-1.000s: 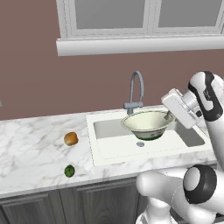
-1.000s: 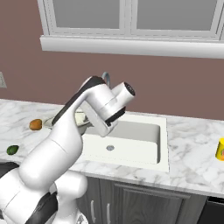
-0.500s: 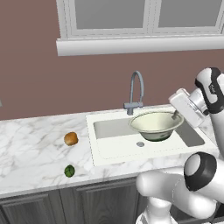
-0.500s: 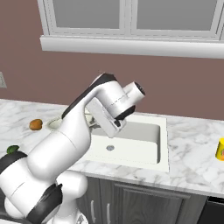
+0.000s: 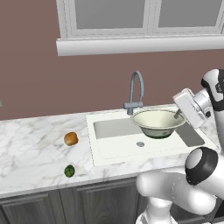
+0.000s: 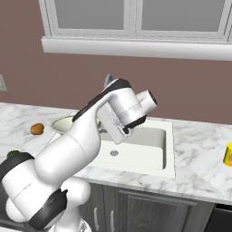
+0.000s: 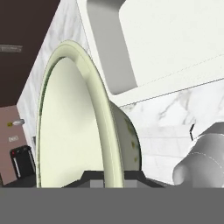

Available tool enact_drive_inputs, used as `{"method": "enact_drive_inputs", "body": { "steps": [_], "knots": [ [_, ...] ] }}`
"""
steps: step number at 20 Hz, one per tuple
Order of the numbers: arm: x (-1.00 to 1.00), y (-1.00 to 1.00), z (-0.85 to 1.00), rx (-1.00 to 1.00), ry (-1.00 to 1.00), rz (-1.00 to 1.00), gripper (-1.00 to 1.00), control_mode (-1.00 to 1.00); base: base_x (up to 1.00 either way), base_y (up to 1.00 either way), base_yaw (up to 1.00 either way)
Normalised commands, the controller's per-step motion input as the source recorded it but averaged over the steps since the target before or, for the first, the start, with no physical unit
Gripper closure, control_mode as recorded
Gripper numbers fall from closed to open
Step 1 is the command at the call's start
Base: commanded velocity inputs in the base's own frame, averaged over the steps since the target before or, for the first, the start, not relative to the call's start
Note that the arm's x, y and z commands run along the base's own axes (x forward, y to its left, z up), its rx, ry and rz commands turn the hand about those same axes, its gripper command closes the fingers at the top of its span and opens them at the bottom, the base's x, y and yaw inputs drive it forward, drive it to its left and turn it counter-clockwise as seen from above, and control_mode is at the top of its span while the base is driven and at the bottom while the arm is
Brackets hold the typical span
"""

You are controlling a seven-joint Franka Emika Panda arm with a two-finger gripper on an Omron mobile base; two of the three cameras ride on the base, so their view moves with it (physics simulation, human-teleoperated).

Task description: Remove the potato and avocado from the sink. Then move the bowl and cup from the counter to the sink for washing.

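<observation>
The wide pale cream-green bowl (image 5: pixel 156 122) hangs level above the right half of the white sink (image 5: pixel 114 146). My gripper (image 5: pixel 177 115) is shut on the bowl's right rim. In the hand view the bowl's rim (image 7: pixel 94 118) runs edge-on between my gripper's (image 7: pixel 107 176) fingertips, with the sink (image 7: pixel 175 43) beyond. The orange-brown potato (image 5: pixel 71 138) and the dark green avocado (image 5: pixel 69 171) lie on the counter (image 5: pixel 30 151) left of the sink. In the right base view the yellow cup (image 6: pixel 228 154) stands on the counter far right of the sink (image 6: pixel 145 152), and the arm hides most of the bowl (image 6: pixel 62 123).
A grey gooseneck faucet (image 5: pixel 136 91) rises behind the sink, just left of the bowl. The brown wall and a white window sill (image 5: pixel 140 43) run behind the counter. Dark cabinet doors (image 5: pixel 65 205) lie below the counter's front edge.
The arm has carried the bowl a little to the right over the sink, then nearly stopped. Potato, avocado and cup have not moved.
</observation>
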Motion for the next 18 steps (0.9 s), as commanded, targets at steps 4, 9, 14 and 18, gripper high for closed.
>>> {"method": "enact_drive_inputs", "body": {
  "steps": [4, 9, 14, 18],
  "knots": [
    [0.06, -0.17, -0.02, 0.00, 0.00, 0.00, 1.00, -1.00, 0.00, 0.00, 0.00],
    [0.10, -0.13, -0.03, 0.00, 0.00, 0.00, 1.00, -1.00, 0.00, 0.00, 0.00],
    [0.12, 0.00, -0.13, 0.00, -0.02, 0.00, 1.00, -1.00, 0.00, 0.00, 0.00],
    [0.17, 0.03, -0.20, 0.00, 0.00, 0.00, 1.00, -1.00, 0.00, 0.00, 0.00]
  ]
}}
